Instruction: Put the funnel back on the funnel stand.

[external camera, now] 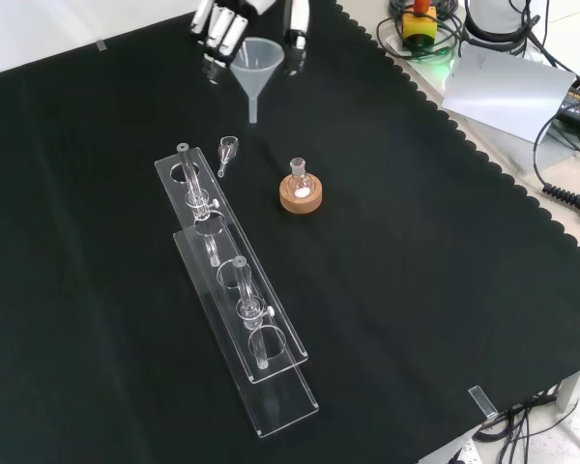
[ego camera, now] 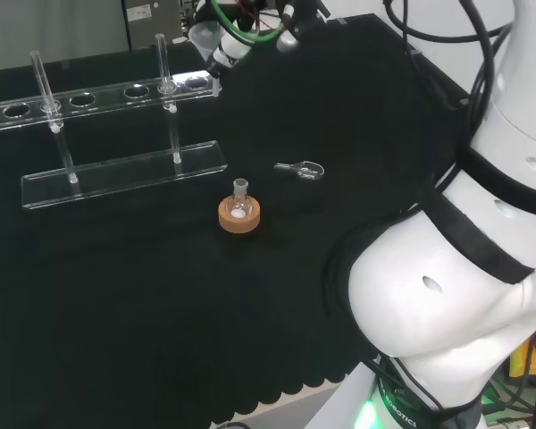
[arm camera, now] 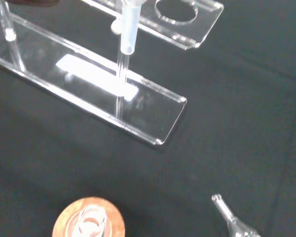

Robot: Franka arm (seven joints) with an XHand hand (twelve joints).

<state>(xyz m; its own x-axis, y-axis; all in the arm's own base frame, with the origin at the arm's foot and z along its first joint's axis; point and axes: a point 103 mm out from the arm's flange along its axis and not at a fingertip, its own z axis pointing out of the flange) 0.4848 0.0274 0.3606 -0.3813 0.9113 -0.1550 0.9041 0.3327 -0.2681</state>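
A clear plastic funnel (external camera: 259, 66) hangs upright above the cloth, its stem pointing down. The hand (external camera: 220, 24) is shut on its cone from both sides at the top of the front view. In the head view the hand (ego camera: 232, 49) and funnel (ego camera: 203, 37) hover just past the right end of the clear acrylic funnel stand (ego camera: 98, 96). That stand (external camera: 234, 280) is a long two-level rack with several round holes in its upper shelf. The wrist view has the funnel stem (arm camera: 129, 30) over the stand's end (arm camera: 153, 118), beside an end hole.
A small round flask sits in a cork ring (external camera: 301, 191) near the stand's end, also in the head view (ego camera: 239, 213). A small glass scoop-like piece (external camera: 226, 150) lies on the cloth between the hand and the stand. Cables and equipment sit beyond the cloth's scalloped edge (external camera: 483, 145).
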